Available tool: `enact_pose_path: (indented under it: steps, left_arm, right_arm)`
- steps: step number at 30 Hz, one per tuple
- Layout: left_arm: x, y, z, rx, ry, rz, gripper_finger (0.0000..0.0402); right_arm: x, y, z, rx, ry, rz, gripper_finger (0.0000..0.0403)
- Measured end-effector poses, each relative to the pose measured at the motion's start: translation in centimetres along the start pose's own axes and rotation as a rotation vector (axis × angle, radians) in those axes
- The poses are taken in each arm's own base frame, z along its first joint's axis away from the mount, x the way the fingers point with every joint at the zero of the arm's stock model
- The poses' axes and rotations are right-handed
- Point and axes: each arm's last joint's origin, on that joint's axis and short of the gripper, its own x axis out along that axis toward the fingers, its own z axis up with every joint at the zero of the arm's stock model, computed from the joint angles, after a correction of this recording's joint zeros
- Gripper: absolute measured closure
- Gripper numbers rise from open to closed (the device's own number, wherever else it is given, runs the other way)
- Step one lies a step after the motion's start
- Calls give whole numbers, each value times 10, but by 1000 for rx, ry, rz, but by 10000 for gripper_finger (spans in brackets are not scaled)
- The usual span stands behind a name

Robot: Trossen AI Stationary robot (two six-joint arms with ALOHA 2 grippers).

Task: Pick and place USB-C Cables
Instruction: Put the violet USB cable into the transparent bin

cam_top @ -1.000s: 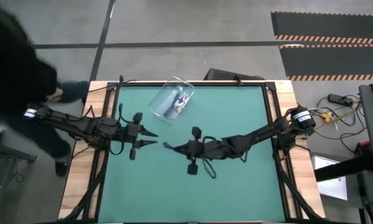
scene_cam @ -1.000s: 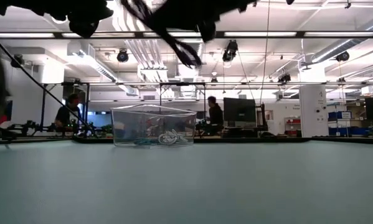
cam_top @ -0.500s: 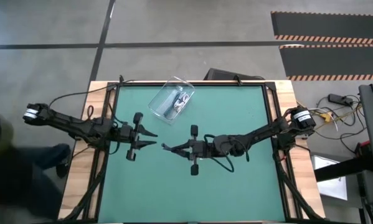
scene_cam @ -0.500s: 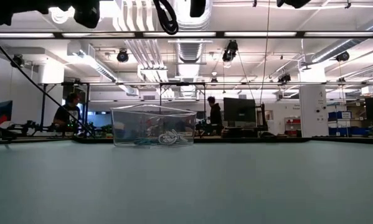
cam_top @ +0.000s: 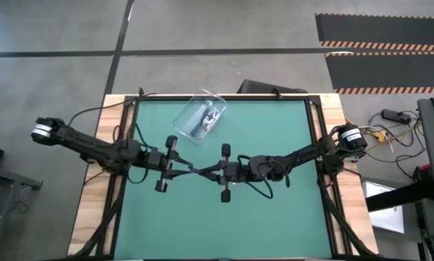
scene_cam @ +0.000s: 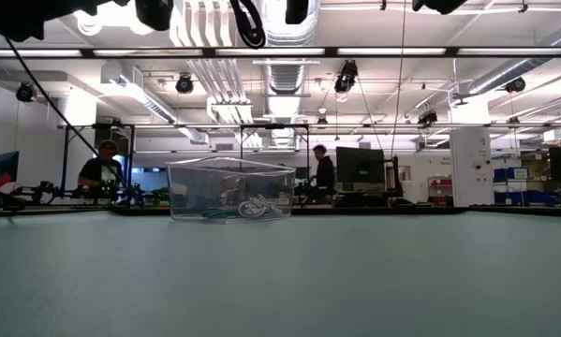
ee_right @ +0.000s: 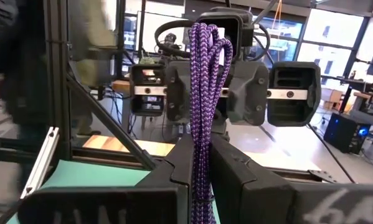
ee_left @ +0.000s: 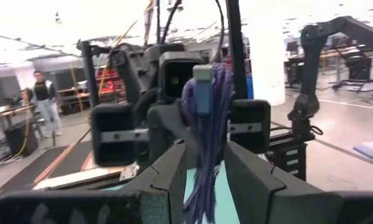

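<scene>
Above the middle of the green tabletop [cam_top: 274, 217], the right gripper [ee_right: 202, 165] pinches a braided purple USB-C cable [ee_right: 205, 93], looped in a bundle. The left gripper [ee_left: 205, 168] meets it head-on, fingers parted around the same bundle. A clear plastic box [cam_top: 199, 117] holding coiled cables sits near the far edge; near tabletop lies bare.

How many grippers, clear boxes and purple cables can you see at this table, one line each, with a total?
Grippers: 2, the left gripper and the right gripper, meeting mid-table
Clear plastic box: 1
Purple cable, clamped in the right gripper: 1
Total: 4
The bundles inside the box are too small to count.
</scene>
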Motion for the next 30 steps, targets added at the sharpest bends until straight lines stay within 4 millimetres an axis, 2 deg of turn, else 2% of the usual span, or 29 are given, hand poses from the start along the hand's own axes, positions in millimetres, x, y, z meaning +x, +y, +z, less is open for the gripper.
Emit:
enact_pose_path:
  steps: [9, 14, 30]
  left_arm:
    - [34, -1, -2, 2, -9, -16, 309]
    - [47, -2, -5, 14, 2, -18, 309]
    - [47, -2, -5, 23, 5, -18, 309]
  right_arm:
    - [0, 0, -1, -12, 8, 1, 376]
    - [0, 0, -1, -18, 9, 1, 376]
    - [0, 0, -5, -29, 42, -2, 376]
